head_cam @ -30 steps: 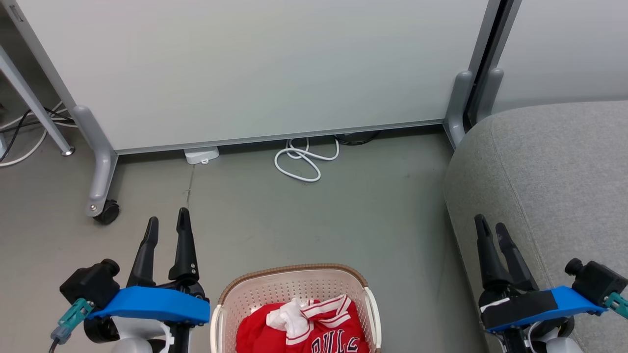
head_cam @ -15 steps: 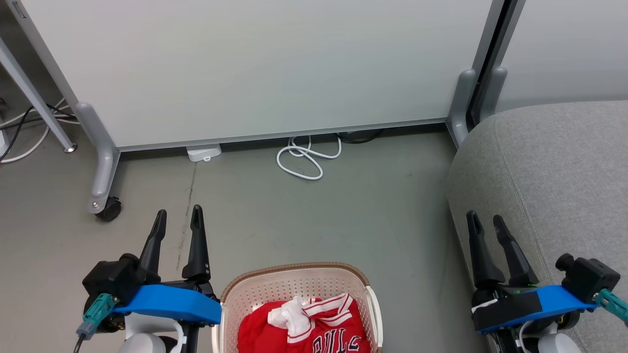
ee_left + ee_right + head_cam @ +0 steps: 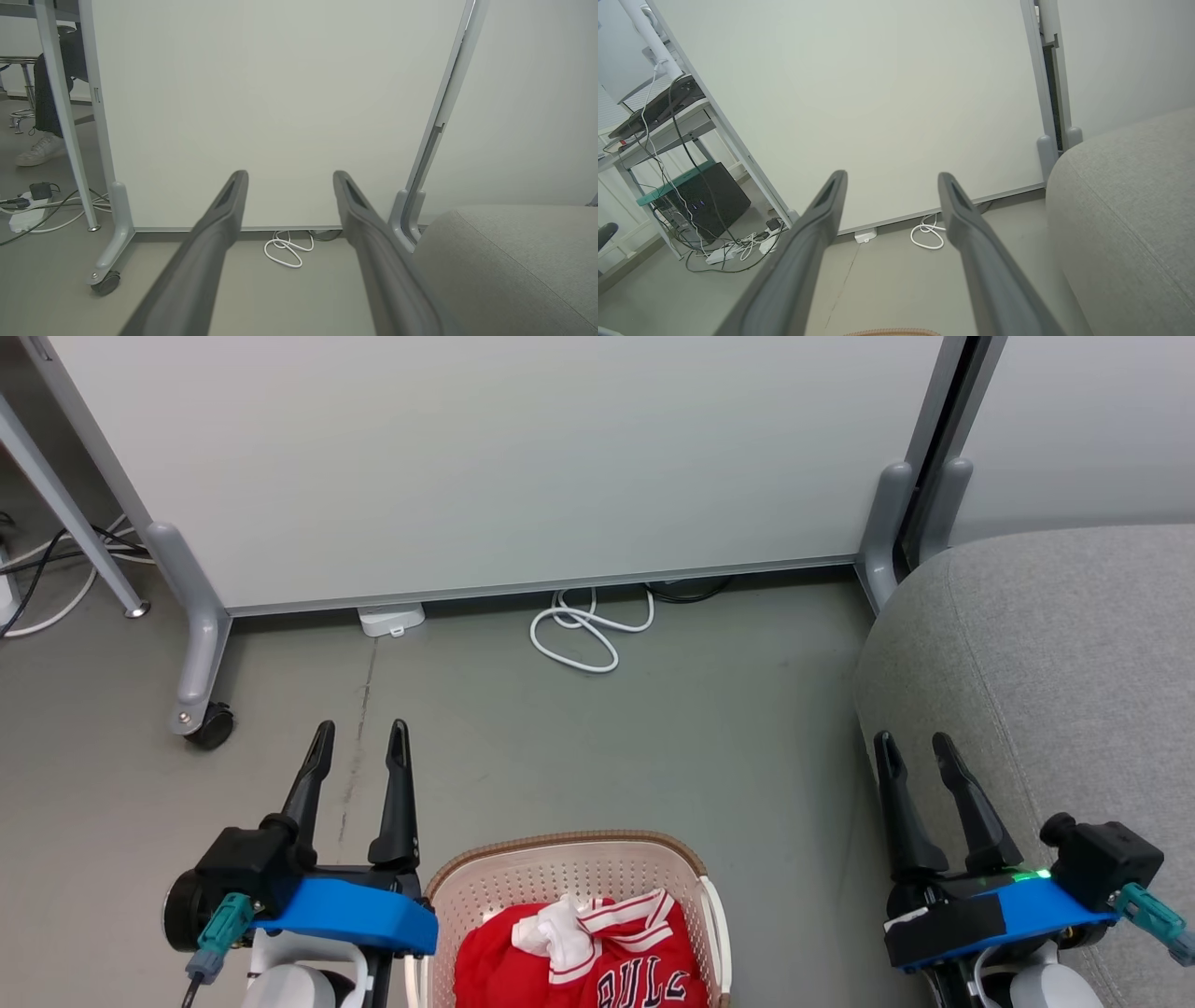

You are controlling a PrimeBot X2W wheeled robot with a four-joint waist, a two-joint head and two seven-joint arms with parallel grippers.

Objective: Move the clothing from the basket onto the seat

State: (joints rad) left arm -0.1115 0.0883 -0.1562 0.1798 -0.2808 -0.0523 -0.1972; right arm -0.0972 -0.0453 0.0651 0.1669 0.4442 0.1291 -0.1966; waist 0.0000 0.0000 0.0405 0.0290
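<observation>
Head view: the red, white-trimmed sports clothing (image 3: 597, 961) is bunched in the cream perforated plastic basket (image 3: 560, 843), near and between the arms; the left gripper (image 3: 362, 728) is held just left of it, nearer than the right gripper (image 3: 910, 739) beside the large grey woven-fabric seat (image 3: 1055, 663); both are spread wide, empty. Left wrist view: the far floor (image 3: 289, 294) is faced; right wrist view: the basket is glimpsed below by its brown edge; a downward reach is judged needed.
</observation>
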